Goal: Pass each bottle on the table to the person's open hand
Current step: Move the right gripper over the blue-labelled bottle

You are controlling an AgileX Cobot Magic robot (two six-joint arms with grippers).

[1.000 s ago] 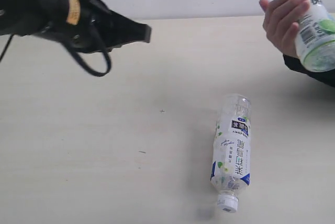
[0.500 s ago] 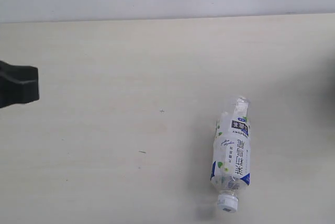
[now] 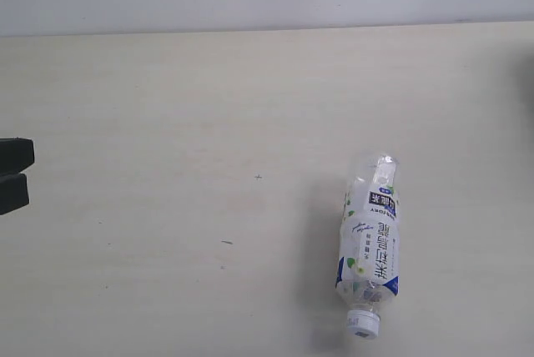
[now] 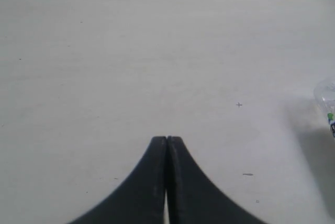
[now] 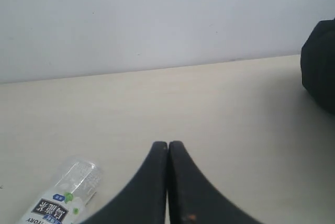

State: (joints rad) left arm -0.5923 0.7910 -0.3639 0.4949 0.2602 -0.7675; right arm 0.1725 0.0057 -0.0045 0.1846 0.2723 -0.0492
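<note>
Left gripper (image 4: 167, 139): jaws pressed together, empty, over the bare surface (image 3: 167, 107). The exterior view catches only its black tip. Right gripper (image 5: 168, 144): jaws together, empty, unseen in the exterior view. One bottle (image 3: 371, 240) lies on its side, white cap pointing away from the surface's far edge. Only the right wrist view shows a black shape (image 5: 319, 62) near that far edge; unidentifiable.
</note>
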